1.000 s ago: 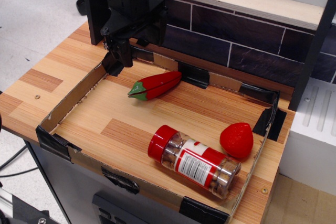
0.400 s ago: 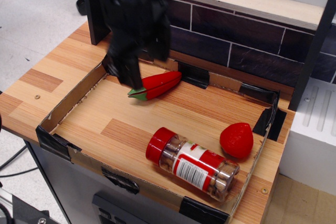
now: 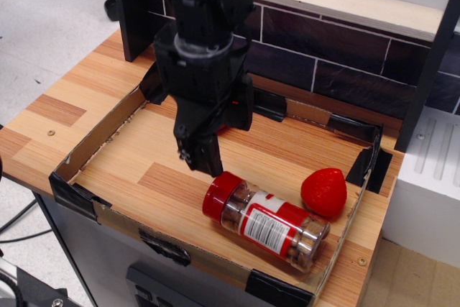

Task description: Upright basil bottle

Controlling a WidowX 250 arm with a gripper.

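Note:
The basil bottle [image 3: 267,222] lies on its side near the front right of the cardboard-walled tray [image 3: 100,138]. Its red cap [image 3: 220,195] points left and its clear base points right. My black gripper [image 3: 203,162] hangs over the middle of the tray, fingertips pointing down, just above and left of the cap and apart from it. It holds nothing that I can see. From this angle the fingers show apart, so I can tell that they are open.
A red toy strawberry [image 3: 323,192] lies just behind the bottle's base by the right wall. The red toy pepper is almost fully hidden behind my gripper. A dark tiled back wall [image 3: 323,52] rises behind the tray.
My gripper has moved from the tray's back left corner forward and right, toward the bottle's cap, and now covers the pepper. The bottle has shifted only slightly.

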